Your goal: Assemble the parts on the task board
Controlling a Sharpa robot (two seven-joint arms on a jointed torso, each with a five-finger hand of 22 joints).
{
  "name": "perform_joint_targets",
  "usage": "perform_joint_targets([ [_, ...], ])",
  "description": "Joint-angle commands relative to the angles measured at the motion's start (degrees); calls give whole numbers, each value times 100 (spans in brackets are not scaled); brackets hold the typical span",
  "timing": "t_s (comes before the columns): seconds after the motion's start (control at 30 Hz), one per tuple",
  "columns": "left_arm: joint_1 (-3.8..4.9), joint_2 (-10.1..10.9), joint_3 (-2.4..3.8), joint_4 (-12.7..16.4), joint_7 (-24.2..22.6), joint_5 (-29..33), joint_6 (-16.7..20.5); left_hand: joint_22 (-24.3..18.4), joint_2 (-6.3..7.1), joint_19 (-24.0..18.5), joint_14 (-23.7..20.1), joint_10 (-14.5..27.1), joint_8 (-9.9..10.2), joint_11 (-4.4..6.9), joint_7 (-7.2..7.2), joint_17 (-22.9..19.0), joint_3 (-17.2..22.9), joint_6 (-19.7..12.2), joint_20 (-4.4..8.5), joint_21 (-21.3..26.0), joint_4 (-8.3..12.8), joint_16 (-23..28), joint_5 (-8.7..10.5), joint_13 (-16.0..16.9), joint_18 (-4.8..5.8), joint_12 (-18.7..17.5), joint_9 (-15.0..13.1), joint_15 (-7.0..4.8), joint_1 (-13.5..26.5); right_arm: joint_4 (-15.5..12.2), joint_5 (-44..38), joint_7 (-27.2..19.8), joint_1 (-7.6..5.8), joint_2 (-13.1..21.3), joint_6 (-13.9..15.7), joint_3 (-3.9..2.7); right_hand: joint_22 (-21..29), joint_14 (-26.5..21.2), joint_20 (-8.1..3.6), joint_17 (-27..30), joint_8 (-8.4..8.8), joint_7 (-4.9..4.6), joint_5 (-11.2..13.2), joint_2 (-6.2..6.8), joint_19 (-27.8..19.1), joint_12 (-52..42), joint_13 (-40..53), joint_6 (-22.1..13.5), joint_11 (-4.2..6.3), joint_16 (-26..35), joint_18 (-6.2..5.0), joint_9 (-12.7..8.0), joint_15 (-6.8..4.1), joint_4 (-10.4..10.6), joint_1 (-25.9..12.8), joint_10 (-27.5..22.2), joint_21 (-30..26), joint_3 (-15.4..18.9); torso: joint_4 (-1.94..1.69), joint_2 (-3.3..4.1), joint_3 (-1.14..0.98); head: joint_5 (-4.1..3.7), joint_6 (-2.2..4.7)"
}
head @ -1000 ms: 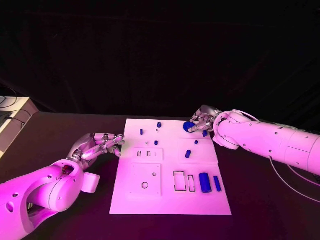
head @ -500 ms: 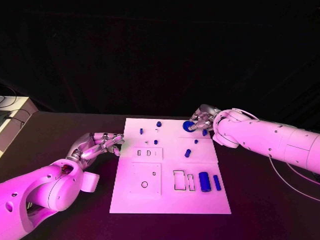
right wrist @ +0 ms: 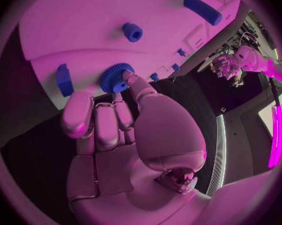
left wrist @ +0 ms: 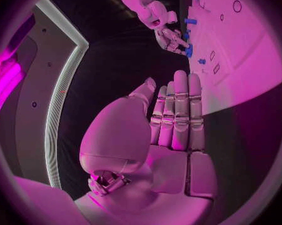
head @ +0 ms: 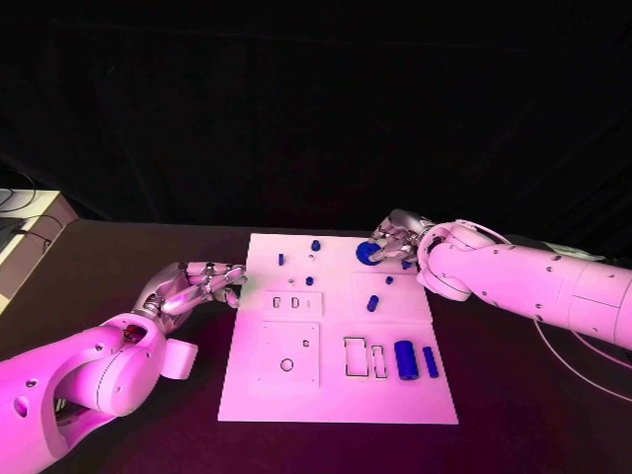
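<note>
The white task board (head: 274,395) lies in the middle of the black table. At its far right corner my right hand (head: 395,238) pinches a round blue gear (head: 366,253) between thumb and fingertips; the same gear (right wrist: 117,77) sits at the fingertips (right wrist: 129,78) just over the board's edge. My left hand (head: 196,284) hovers beside the board's left edge, fingers straight and holding nothing. Small blue pegs (head: 315,243) stand on the far part of the board, and a thick blue cylinder (head: 403,355) lies by a slim one (head: 431,361) near the right edge.
A pale cabinet (head: 17,247) stands off the table's left side. The board has rectangular slots (head: 356,356) and a round hole (head: 286,365) in its near half. A blue block (right wrist: 63,80) sits at the board's edge close to my right hand.
My right hand has shifted slightly left and nearer with the gear. The left hand has stayed where it was.
</note>
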State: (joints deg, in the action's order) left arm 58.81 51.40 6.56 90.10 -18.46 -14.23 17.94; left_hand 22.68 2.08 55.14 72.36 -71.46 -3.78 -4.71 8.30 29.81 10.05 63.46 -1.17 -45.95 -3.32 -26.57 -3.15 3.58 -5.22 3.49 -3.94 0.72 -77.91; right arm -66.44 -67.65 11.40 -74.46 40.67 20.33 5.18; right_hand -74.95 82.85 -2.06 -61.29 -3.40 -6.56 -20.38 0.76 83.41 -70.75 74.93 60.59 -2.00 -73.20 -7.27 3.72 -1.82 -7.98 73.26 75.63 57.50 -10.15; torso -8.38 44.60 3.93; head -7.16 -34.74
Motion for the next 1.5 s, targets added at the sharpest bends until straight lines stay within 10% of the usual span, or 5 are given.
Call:
perform_joint_targets([
  [0.03, 1, -3, 4, 14, -35, -5, -99, -5, -31, -11, 0, 40, -1, -9, -3, -5, -12, -23, -19, 10, 34, 20, 10, 1, -78, 5, 2, 35, 11, -271, -668, -133, 0, 64, 452, -17, -737, -3, -97, -3, -37, -109, 11, 98, 443, 69, 362, 156, 31, 33, 20, 18, -57, 17, -106, -38, 22, 29, -1, -3, 3, 12, 3],
  [0.47, -1, 10, 4, 37, -36, -5, -136, 45, 15, -73, -26, 45, -1, -4, -1, 13, 389, -18, -7, -85, 154, -1, 7, -2, -83, 3, 3, 27, -3, -1027, -1746, -57, 8, -160, 930, -57, -744, 9, -114, -57, -35, -92, 22, 311, 445, 106, 373, 201, 44, 52, 37, 18, -73, 214, -41, 10, 64, 50, -12, 1, 8, 35, -1],
  [1.5, -1, 10, 8, 81, -55, -11, -128, 38, 39, -69, -21, 69, -1, -14, 8, 12, 389, -37, -13, -93, 170, -8, 9, -1, -88, 3, 3, 32, 48, -251, -2516, 380, 277, -1009, 1043, -35, -742, 13, -117, -63, -35, -101, -9, 368, 447, 162, 357, 182, 41, 82, 39, 18, -73, 258, 22, 0, 47, 18, -38, 24, 27, 125, -14],
])
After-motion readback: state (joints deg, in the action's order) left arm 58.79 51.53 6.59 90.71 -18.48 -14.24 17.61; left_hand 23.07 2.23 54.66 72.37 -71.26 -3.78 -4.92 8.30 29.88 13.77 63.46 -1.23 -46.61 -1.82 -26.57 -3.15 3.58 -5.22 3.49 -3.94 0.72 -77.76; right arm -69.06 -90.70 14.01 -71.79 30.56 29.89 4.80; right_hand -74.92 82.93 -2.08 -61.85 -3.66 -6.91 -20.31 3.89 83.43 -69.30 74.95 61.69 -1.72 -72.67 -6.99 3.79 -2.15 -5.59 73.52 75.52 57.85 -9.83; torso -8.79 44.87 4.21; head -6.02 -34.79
